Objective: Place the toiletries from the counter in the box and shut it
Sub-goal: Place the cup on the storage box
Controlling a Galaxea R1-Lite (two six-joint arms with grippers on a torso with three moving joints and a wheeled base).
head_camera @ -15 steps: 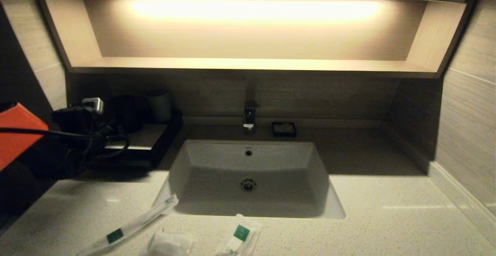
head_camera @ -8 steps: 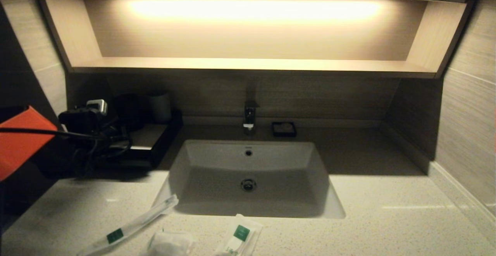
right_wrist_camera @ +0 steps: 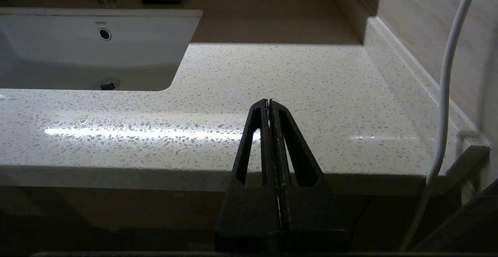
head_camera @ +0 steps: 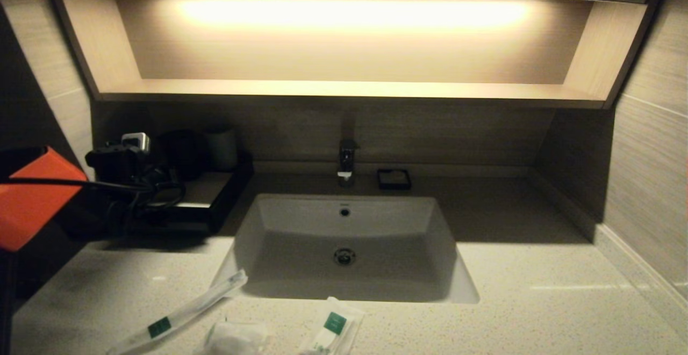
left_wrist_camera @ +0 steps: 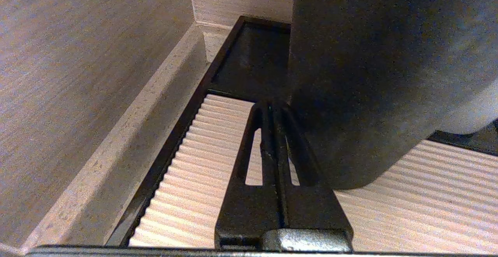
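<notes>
Head view shows the left claw (head_camera: 161, 183) reaching over the box (head_camera: 215, 204), which sits at the back left corner of the worktop (head_camera: 537, 290), close against the wall and beside the sink basin (head_camera: 344, 236). A dark cup and a pale one stand on the far end of the box, so little open room remains there. In the left wrist view the left claw (left_wrist_camera: 270, 107) is clenched, its fingers pressed together with nothing between them, poised over the pale ribbed top panel (left_wrist_camera: 194, 171) of the box, right next to a dark cup (left_wrist_camera: 369, 74). The black rim of the box (left_wrist_camera: 171, 140) runs near the stone kerb at the wall, leaving only a narrow gap.

The toiletries lie on the near edge of the worktop, in front of the basin: a long thin packet (head_camera: 177, 312), a small puffy packet (head_camera: 236, 338) and a shorter packet (head_camera: 336, 331). Two carry green square labels; their print is too small to read. The wide stretch of worktop to the right of the basin lies open.

In the right wrist view the right claw (right_wrist_camera: 269, 103) is clenched and empty, parked off the front edge of the worktop. Small lettering reading TOTO (right_wrist_camera: 100, 23) shows on the basin wall, above the overflow hole.
</notes>
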